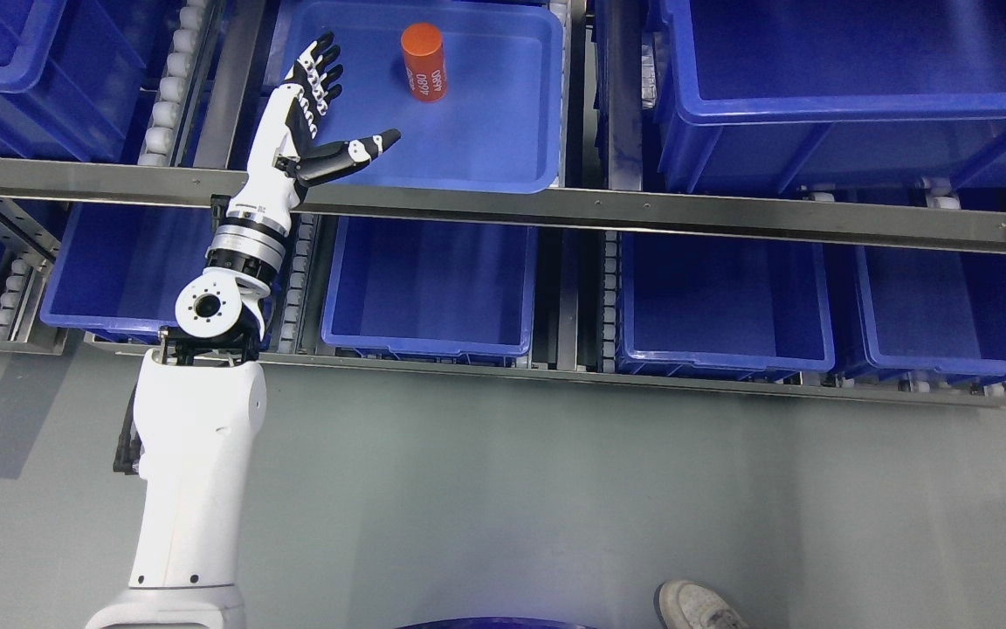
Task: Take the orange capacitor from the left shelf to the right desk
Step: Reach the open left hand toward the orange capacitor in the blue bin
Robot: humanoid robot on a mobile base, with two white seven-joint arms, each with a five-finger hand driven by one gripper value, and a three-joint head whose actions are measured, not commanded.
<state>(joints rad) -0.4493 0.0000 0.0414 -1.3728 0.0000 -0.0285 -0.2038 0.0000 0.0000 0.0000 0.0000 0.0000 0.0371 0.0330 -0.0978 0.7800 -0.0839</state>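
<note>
The left hand [315, 109] is hovering over the blue tray [503, 157] on the upper shelf, fingers spread and thumb out, holding nothing; it is needing to swing right and wrap the orange capacitor [423, 62] at mid-body. The capacitor, a stubby orange cylinder with white numerals, is sitting near the tray's back, near the hand but apart from it.

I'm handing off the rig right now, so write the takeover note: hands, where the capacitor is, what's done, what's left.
Left hand: open, fingers spread, thumb out, reaching over the upper-shelf blue tray, holding nothing.
Right hand: not in view.
Orange capacitor: standing upright in that tray, to the right of the left hand, clear of the fingers.
Done: arm extended to the tray.
Left: close on the capacitor, lift it out, carry it to the right desk, which is not in view.
Note: a person's shoe shows at the bottom edge.
</note>
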